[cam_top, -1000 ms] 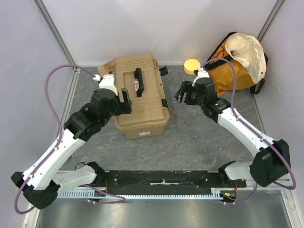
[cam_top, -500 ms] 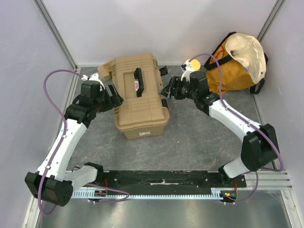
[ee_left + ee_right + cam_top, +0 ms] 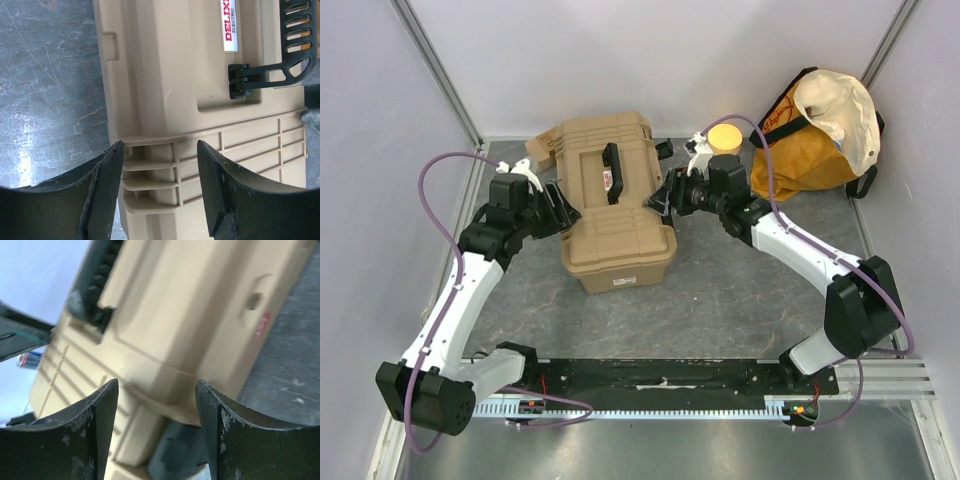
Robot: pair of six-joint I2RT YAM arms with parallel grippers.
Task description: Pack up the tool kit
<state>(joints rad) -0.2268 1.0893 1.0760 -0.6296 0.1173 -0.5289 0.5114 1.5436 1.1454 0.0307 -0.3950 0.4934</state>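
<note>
Two robot arms flank the tan tool kit [image 3: 620, 235], which lies flat on the grey counter [image 3: 740, 290] toward the back wall with its black handle [image 3: 611, 158] facing up, as seen from the overhead camera. The left claw [image 3: 560, 205] is at the case's left side and the right claw [image 3: 665, 197] at its right side, near a black latch [image 3: 667, 216]. An orange-yellow cloth bag [image 3: 810, 150] slumps in the far right corner, a round yellow object [image 3: 725, 137] just beside it, and a small tan block [image 3: 542, 148] sits at the case's far left corner. From the left wrist camera, that claw's two fingers stand apart over the ribbed end of the case, one fingertip at the corner of the lid's edge; whether either presses on the plastic cannot be told. A red-and-white label [image 3: 229, 25] and the handle's hinge show farther along the lid. From the right wrist camera, blurred, the fingers are likewise spread, with the case's side wall and a dark latch between them and nothing clamped.
</note>
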